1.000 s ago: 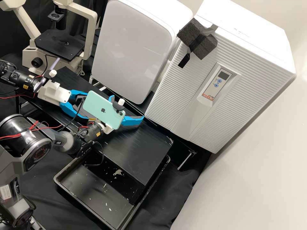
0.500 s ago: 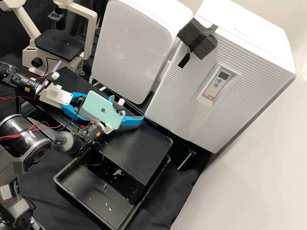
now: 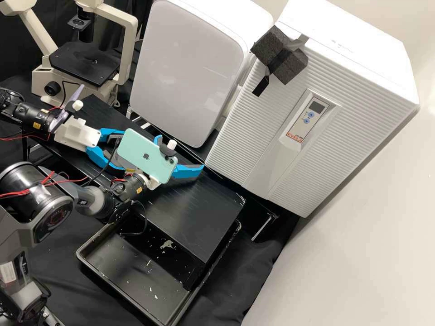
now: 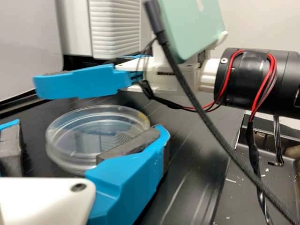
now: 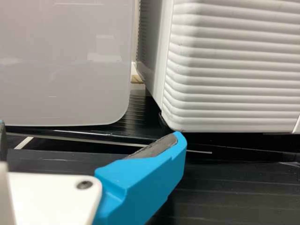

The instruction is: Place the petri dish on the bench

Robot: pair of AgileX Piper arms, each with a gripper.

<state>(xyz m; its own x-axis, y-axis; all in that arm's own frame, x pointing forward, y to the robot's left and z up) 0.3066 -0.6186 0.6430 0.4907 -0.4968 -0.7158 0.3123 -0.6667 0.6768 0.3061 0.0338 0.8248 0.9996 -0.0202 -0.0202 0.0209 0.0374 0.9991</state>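
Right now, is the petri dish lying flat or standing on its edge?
Flat: the left wrist view shows the dish with its round face up and its rim parallel to the bench.

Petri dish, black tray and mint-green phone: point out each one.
Petri dish [image 4: 86,133]: left wrist view, on its clear round face.
Black tray [image 3: 115,262]: high view, on its bare floor.
Mint-green phone [image 3: 144,153]: high view, on the middle of its back.

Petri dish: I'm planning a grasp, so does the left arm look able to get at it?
Likely yes: the left gripper is open with the petri dish between its fingers, though the right gripper nearby might crowd it.
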